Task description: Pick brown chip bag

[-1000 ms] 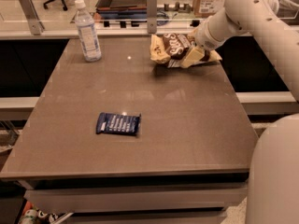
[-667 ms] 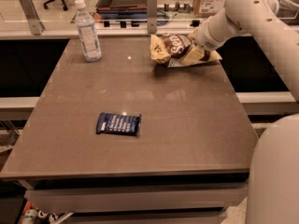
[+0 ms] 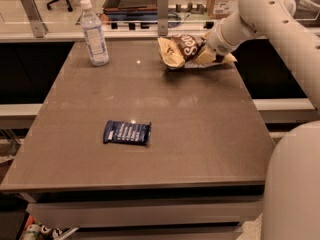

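Item, gripper [image 3: 212, 56]: its fingers are pinching shut on the right end of the brown chip bag [image 3: 181, 50], which is sitting at the far edge of the worktop [image 3: 200, 134]. The bag is still resting on the worktop, so the lift has not begun yet. Count: one chip bag between the fingers, one water bottle [image 3: 95, 34] standing well left of them, and one dark blue packet [image 3: 127, 132] lying far nearer and left.
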`<action>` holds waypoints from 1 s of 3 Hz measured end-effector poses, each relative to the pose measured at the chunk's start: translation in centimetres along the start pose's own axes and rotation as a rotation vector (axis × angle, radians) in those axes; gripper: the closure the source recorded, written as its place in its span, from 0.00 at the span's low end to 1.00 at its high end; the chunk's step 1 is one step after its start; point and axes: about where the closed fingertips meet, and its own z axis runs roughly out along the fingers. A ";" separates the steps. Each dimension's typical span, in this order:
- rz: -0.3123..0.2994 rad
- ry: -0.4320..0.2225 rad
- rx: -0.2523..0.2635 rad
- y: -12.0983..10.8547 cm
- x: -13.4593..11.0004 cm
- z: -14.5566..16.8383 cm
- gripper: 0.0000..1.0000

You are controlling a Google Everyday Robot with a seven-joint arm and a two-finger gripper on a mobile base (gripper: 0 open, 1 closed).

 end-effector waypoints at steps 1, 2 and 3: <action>0.000 0.000 0.000 0.0 0.0 0.0 1.00; -0.017 -0.014 -0.007 -0.3 -1.4 -0.4 1.00; -0.042 -0.022 0.013 -0.9 -4.2 -2.4 1.00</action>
